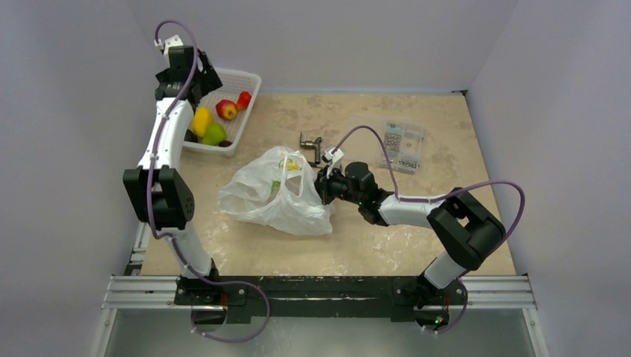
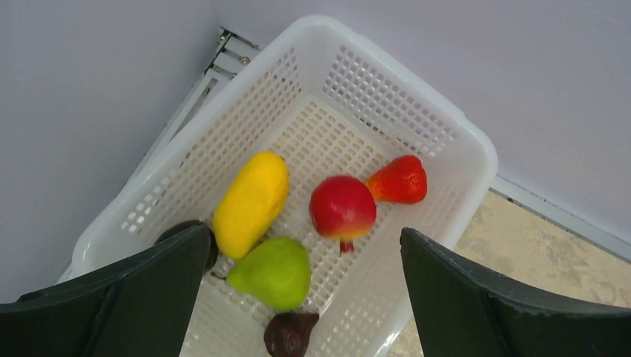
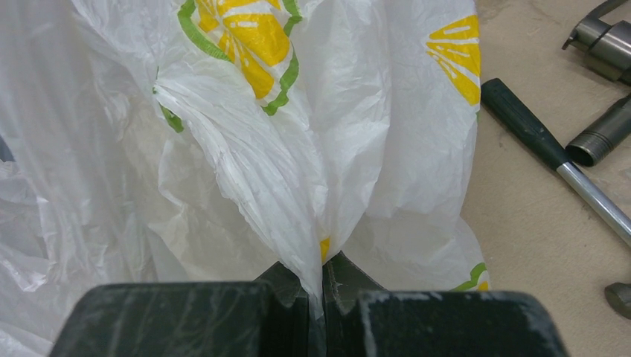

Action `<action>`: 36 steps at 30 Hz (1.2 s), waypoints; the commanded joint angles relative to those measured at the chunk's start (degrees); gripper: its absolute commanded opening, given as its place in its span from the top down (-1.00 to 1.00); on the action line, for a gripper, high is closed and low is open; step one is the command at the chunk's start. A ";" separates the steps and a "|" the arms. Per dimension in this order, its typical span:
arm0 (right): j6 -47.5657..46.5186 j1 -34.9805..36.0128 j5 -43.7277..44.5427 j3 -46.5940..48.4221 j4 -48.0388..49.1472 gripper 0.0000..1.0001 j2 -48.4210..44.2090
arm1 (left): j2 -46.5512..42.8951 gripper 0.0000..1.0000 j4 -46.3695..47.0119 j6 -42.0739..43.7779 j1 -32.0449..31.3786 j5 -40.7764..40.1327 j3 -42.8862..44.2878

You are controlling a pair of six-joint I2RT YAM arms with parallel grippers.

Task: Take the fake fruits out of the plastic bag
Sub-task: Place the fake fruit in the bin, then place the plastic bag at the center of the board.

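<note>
The right gripper (image 3: pixel 321 281) is pinched tight on a gathered fold of the thin translucent white plastic bag (image 3: pixel 245 171) with yellow-and-green print, its jaws all but meeting. Only the right wrist view shows this nip; the top view shows the bag lying crumpled in the middle of the beige worktop (image 1: pixel 372 245), and its folds hide whatever is inside. The left gripper (image 2: pixel 303 245) hangs wide open and holds nothing above the white mesh basket (image 2: pixel 446 141) at the far left corner. Its wrist view shows the long yellow fruit (image 2: pixel 251 202), red-and-yellow apple (image 2: pixel 342 208), red strawberry-shaped fruit (image 2: pixel 399 181), green pear (image 2: pixel 274 272) and two dark brown fruits (image 2: pixel 290 333) in the basket. Just beyond the bag lies a small black-handled hammer (image 3: pixel 551 160), with a clear flat box of small parts (image 1: pixel 402 146) farther right.
</note>
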 commanded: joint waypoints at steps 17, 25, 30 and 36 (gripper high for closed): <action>2.74 0.32 18.36 0.83 -31.65 0.64 -24.24 | -65.04 -1.00 -6.97 -9.80 0.22 50.00 -55.47; 3.92 0.28 21.88 8.77 -50.80 -0.56 -31.11 | -75.61 -1.00 -13.73 -6.66 0.20 53.36 -51.43; 3.89 0.31 26.02 17.04 -62.41 -0.88 -36.18 | -77.09 -1.00 -18.17 -5.56 0.18 52.27 -42.11; 3.67 0.28 35.23 25.69 -70.04 -0.98 -46.06 | -79.01 -1.00 -20.77 -5.80 0.18 48.35 -31.77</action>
